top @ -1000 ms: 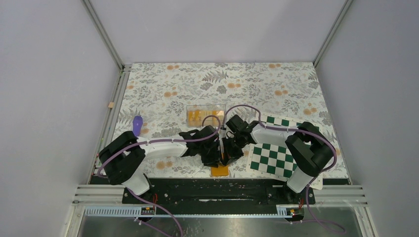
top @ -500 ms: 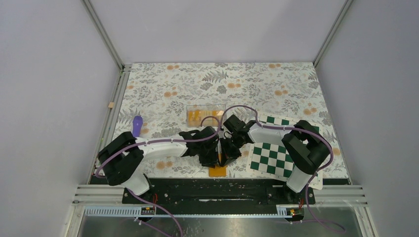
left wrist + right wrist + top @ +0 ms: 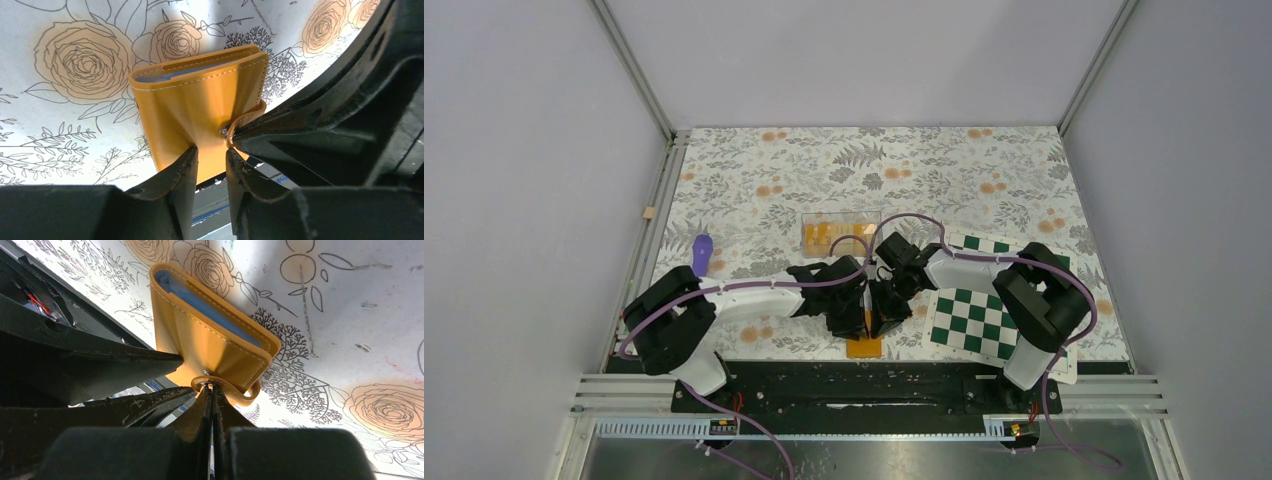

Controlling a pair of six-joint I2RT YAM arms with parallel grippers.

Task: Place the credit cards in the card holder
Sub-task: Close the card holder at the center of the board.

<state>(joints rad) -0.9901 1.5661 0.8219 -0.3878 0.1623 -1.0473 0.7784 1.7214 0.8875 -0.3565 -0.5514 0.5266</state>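
The card holder (image 3: 868, 347), a closed orange wallet with a blue lining, lies near the table's front edge. It also shows in the left wrist view (image 3: 200, 100) and the right wrist view (image 3: 210, 340). My left gripper (image 3: 856, 322) (image 3: 210, 150) is slightly open, its tips resting on the wallet's cover beside the stud (image 3: 223, 131). My right gripper (image 3: 886, 318) (image 3: 211, 387) is shut on the wallet's strap tab (image 3: 240, 392) at the stud. Orange-yellow credit cards (image 3: 829, 236) lie in a clear box further back.
The clear plastic box (image 3: 869, 217) stands mid-table behind the grippers. A green-and-white chequered board (image 3: 969, 320) lies to the right under the right arm. A purple object (image 3: 702, 253) lies at the left. The table's front edge and black rail run just below the wallet.
My right gripper has moved a little left and nearer, closing in on the wallet's strap. The left gripper has stayed on the wallet, which has shifted slightly left.
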